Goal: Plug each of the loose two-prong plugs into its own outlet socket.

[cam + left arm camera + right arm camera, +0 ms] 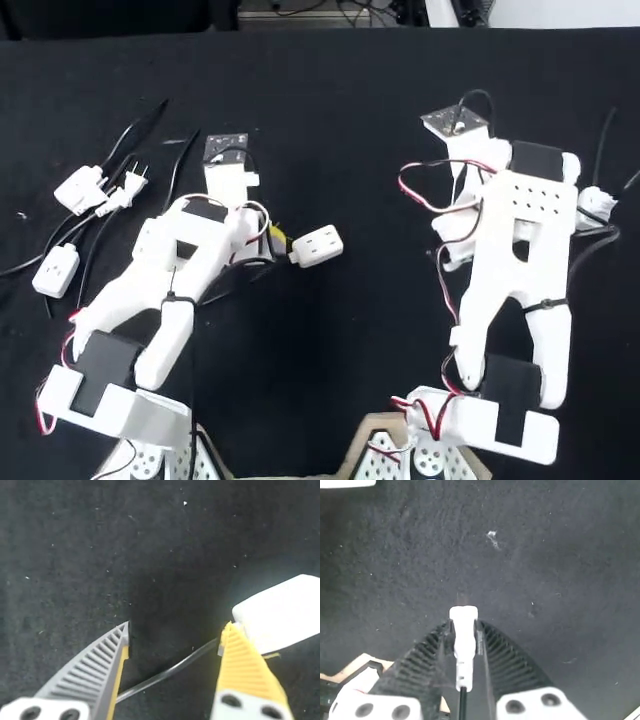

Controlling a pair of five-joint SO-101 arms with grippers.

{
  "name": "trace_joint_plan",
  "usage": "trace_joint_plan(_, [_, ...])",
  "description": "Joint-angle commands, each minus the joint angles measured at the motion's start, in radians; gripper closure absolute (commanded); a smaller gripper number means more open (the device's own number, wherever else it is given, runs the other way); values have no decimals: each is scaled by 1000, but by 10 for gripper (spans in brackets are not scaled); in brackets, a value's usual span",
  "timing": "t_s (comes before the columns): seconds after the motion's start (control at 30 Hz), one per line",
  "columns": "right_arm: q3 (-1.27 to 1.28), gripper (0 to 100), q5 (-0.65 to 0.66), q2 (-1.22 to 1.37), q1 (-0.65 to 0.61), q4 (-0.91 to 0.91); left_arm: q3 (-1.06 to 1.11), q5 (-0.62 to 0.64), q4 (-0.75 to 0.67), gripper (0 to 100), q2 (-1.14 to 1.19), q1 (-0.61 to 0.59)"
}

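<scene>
Socket block sits just outside the yellow finger of the left hand, which is open and straddles a cable. Right hand clamps a plug lengthwise along its fingers, well apart from that socket block.

One camera looks down over the table; both wrist cameras face it from close.

You've got two white arms, left arm and right arm: black servos, red-black-white wire loops, black zip ties. Your left pincer: grey and yellow ribbed fingers. Your right pincer: black ribbed, screwed white mounts.
</scene>
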Motion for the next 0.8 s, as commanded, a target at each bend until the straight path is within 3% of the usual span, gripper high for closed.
trace_joint_plan(0.0, [-1,988,12,-51,11,-23,-70,15,-23,715,40,-16])
trace_joint_plan(0.27, [-1,988,12,-51,15,-20,-88,15,-46,715,114,54])
trace_joint_plan(0.57, [-1,988,6,-51,9,-21,-87,12,49,715,35,173])
trace_joint_plan(0.77, [-1,988,5,-51,8,-20,-74,-55,78,715,-43,77])
